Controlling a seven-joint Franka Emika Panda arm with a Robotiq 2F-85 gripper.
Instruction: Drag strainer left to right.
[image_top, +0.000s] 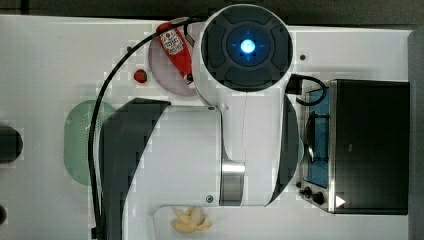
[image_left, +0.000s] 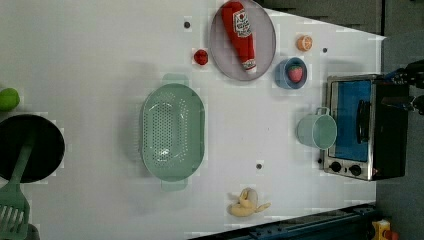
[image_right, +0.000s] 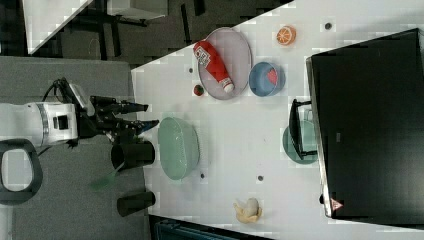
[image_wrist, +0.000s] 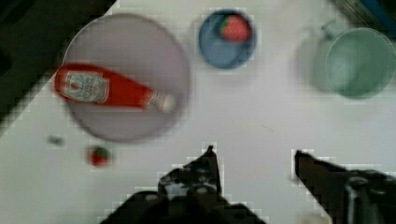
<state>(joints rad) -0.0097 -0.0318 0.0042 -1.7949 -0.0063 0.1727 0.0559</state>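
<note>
White table (image_left: 100, 60). Toaster oven (image_left: 365, 127) at the left view's right edge; the right view gives its black top. The arm covers the top view's middle, hiding the right part of the strainer (image_left: 172, 132) at the top view's left. The left view has the strainer whole, holes and tab handles plain, mid-table, apart from everything. Right view: gripper (image_right: 145, 115) high above the table, clear of the strainer; wrist view: gripper (image_wrist: 254, 156) spread wide, holding nothing. Grey plate (image_left: 265, 60) carries a ketchup bottle (image_left: 240, 32). Green mug (image_left: 317, 131) by the oven. Blue bowl (image_wrist: 226, 39) with strawberry (image_wrist: 235, 28).
</note>
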